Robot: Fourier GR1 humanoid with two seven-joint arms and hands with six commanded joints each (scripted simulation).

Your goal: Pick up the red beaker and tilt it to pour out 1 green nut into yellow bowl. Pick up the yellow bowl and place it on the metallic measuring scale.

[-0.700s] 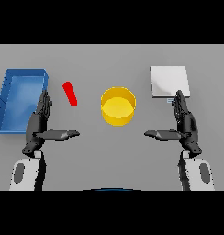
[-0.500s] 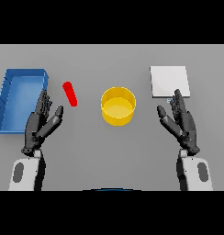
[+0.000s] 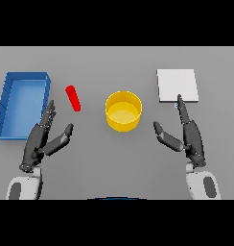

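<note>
While both the left hand [image 3: 42, 140] and right hand [image 3: 188, 137] hover with fingers spread and empty, the slim, light-looking red beaker [image 3: 73, 98] stands upright on the bench [image 3: 114, 163] left of the yellow bowl [image 3: 123, 111], probably best pinched mid-body.

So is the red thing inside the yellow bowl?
No, the red beaker stands on the table, left of the yellow bowl and apart from it.
</note>
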